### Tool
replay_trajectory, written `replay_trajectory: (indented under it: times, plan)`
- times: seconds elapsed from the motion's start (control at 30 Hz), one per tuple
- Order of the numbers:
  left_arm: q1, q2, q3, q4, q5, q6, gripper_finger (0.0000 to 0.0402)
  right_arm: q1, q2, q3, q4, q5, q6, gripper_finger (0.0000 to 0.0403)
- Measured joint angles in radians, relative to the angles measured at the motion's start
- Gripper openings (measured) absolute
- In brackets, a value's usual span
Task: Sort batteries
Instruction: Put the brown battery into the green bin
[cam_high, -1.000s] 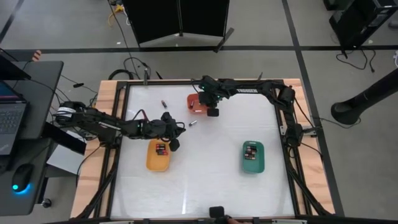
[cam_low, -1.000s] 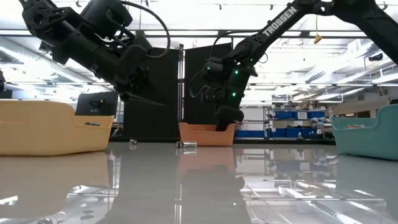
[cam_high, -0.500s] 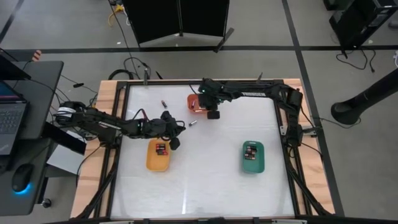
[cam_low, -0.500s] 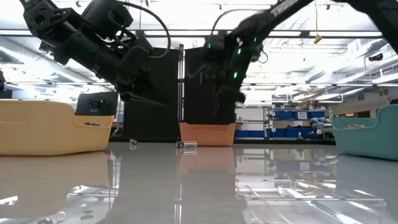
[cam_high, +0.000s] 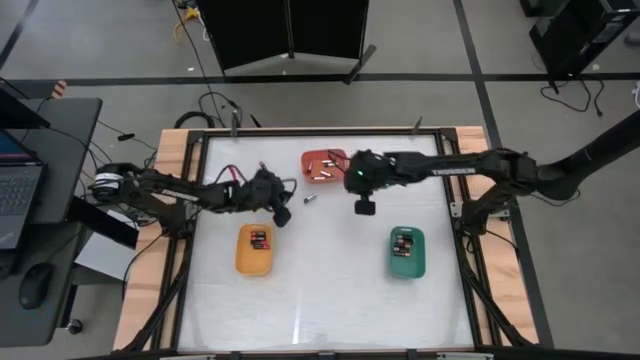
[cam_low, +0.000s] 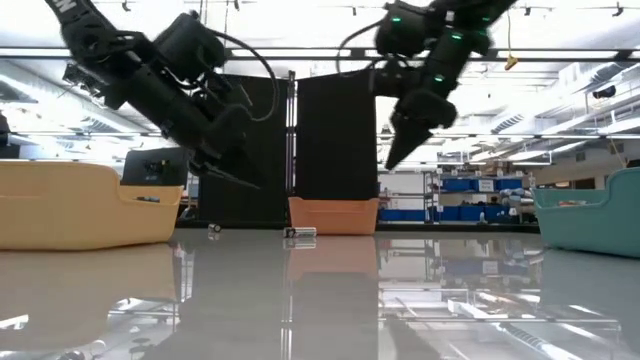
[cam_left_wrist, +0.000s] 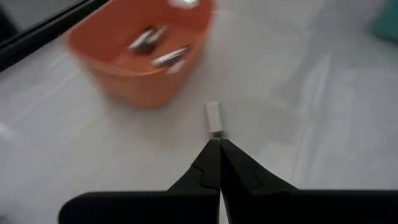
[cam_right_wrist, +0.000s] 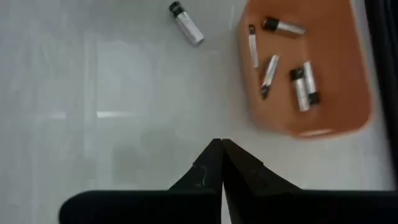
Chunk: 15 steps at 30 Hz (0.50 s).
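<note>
One loose battery (cam_right_wrist: 187, 23), silvery with a dark end cap, lies flat on the white table beside the orange tray (cam_right_wrist: 348, 118), not touching it. Five batteries (cam_right_wrist: 283, 26) lie flat in that tray: two thin, three thicker, silver with dark ends. More batteries (cam_high: 259, 239) lie in the yellow tray (cam_high: 250, 263) and in the green tray (cam_high: 404, 265); details too small to tell.

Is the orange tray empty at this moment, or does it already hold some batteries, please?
Not empty. The right wrist view shows the orange tray holding several batteries lying flat; one more battery lies outside it on the table.
</note>
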Motion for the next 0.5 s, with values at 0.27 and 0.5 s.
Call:
replay_trajectory:
  times: [0.27, 0.5]
  plan:
    - [0.185, -0.008, 0.228, -0.574, 0.042, 0.157, 0.0005, 0.077, -0.193, -0.274, 0.172, 0.036, 0.172, 0.0023]
    - [0.314, 0.01, 0.47, -0.979, 0.075, 0.595, 0.0005, 0.142, -0.285, -0.372, 0.254, 0.047, 0.184, 0.0012]
